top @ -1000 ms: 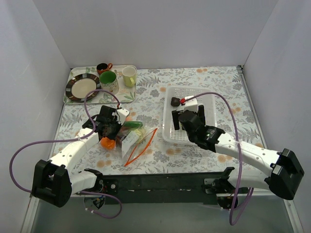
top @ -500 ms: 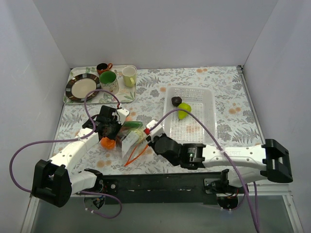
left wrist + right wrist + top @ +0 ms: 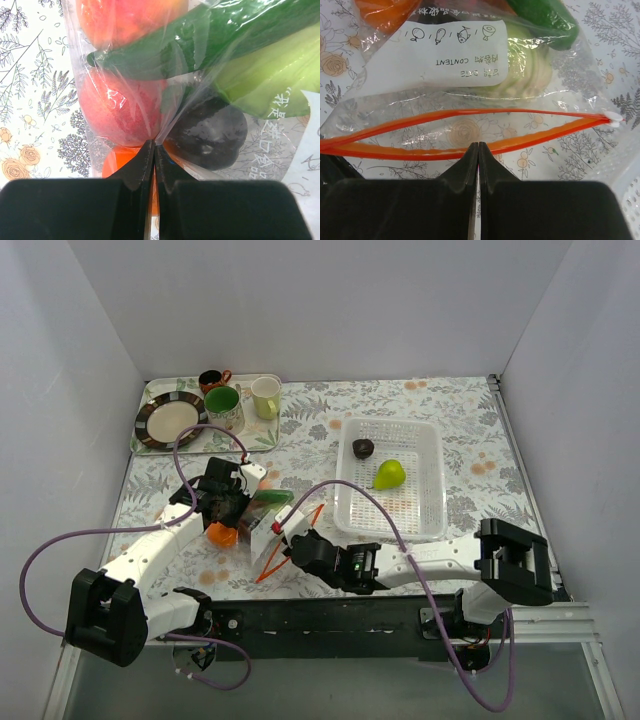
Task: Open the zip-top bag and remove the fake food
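Fingers of the left gripper (image 3: 154, 147) are squeezed together, with a fold of the zip-top bag (image 3: 195, 95) caught at their tips. Its wrist camera looks right at the fake food inside: a pink peach (image 3: 117, 112), a long green pod (image 3: 200, 40), a dark purple piece (image 3: 210, 132), something pale green (image 3: 270, 75) and a bit of orange (image 3: 117, 162) low down. The top camera cannot show that. There the zip-top bag (image 3: 268, 522) is a small crinkly lump left of the middle of the frame, on the flowery table (image 3: 470, 410), with both arms meeting at it.

The right gripper (image 3: 478, 146) also has its fingers pressed together. They hold nothing and are above the near side of the orange-red zip strip (image 3: 520, 114), though the tips hide the exact spot. This wrist view shows that the bag's mouth is open, its two strip sides bowed apart like an eye, with a white label (image 3: 445, 55) behind.

Only the top view shows the white basket (image 3: 420, 505) right of the middle, holding a green pear (image 3: 390, 475) and a dark piece (image 3: 363, 448).
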You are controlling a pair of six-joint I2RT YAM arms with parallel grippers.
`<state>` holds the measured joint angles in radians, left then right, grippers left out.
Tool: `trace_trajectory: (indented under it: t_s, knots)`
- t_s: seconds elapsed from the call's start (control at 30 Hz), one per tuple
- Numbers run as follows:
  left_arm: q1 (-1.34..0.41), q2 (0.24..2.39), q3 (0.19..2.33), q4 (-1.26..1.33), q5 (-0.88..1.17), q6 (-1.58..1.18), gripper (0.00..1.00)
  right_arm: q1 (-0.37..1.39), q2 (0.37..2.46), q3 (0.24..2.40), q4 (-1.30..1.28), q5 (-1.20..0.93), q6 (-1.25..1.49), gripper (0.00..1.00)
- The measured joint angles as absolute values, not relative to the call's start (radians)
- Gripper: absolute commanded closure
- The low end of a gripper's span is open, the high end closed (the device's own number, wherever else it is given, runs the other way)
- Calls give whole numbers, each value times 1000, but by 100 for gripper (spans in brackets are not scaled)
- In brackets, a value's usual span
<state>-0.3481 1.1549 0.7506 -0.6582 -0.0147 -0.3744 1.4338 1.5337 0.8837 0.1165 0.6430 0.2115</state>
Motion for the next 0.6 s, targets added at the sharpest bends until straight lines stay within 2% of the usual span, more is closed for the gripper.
trace_trajectory:
  t_s: [0.07, 0.1, 0.13, 0.17, 0.23, 0.43, 0.6]
  knots:
    - [-348, 1155, 751, -658, -15, -374, 100, 1422, 1573, 892, 131, 625, 215, 84]
    - [-348, 1155, 751, -658, -15, -374, 100, 1412, 1590, 894, 137, 616, 219, 75]
    - [-348, 1155, 751, -658, -15, -374, 100, 1403, 1603, 894, 142, 604, 225, 50]
    - [-348, 1155, 751, -658, -15, -374, 100, 1392, 1616, 894, 147, 595, 233, 34]
    - [-348, 1155, 751, -659, -15, -374, 100, 1368, 1640, 894, 162, 571, 246, 13]
    - [-348, 1155, 751, -659, -14, -374, 100, 1310, 1685, 896, 221, 540, 255, 2]
    - [-348, 1155, 751, -660, -2, -374, 100, 1303, 1732, 909, 316, 563, 221, 2]
